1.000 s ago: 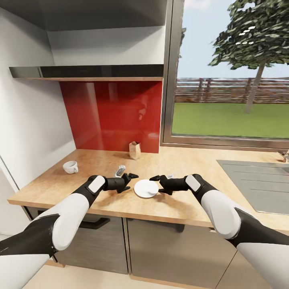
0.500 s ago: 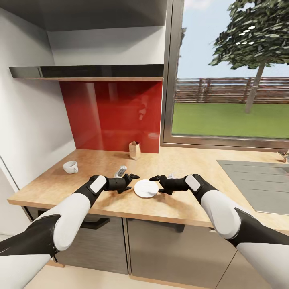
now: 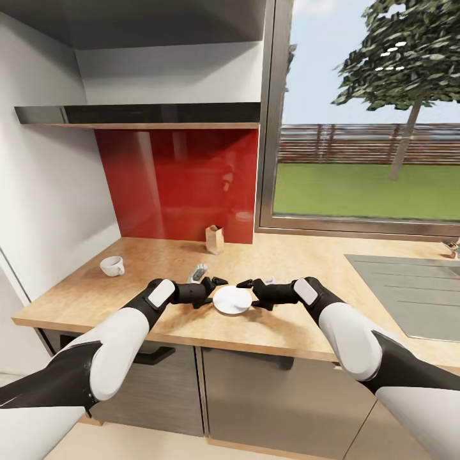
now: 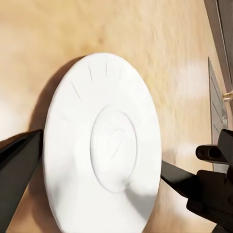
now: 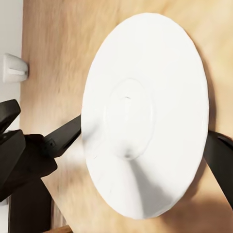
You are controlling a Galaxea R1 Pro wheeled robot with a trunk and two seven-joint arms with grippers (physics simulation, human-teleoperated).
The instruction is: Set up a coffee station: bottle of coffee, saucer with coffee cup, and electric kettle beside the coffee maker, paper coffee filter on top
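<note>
The white saucer [image 3: 232,299] lies on the light-wood countertop [image 3: 160,252] near its front edge. My left gripper [image 3: 213,292] is open at the saucer's left rim. My right gripper [image 3: 250,294] is open at its right rim, facing the left one. Up close, the saucer [image 4: 104,150] [image 5: 145,111] sits between dark fingertips [image 4: 14,179] [image 5: 221,158], and none of them is closed on it. The white coffee cup [image 3: 112,266] stands apart at the counter's left. A small pale folded piece [image 3: 197,273] just behind my left gripper is part of the gripper itself.
A brown paper bag [image 3: 214,239] stands against the red backsplash [image 3: 179,182]. A grey sink [image 3: 409,291] with a tap [image 3: 452,248] takes up the right of the counter. A dark shelf [image 3: 140,115] hangs overhead, and the white wall [image 3: 51,191] closes the left.
My left gripper has slid right, up to the saucer's left rim. The right gripper has edged slightly left. Saucer and cup have not moved.
</note>
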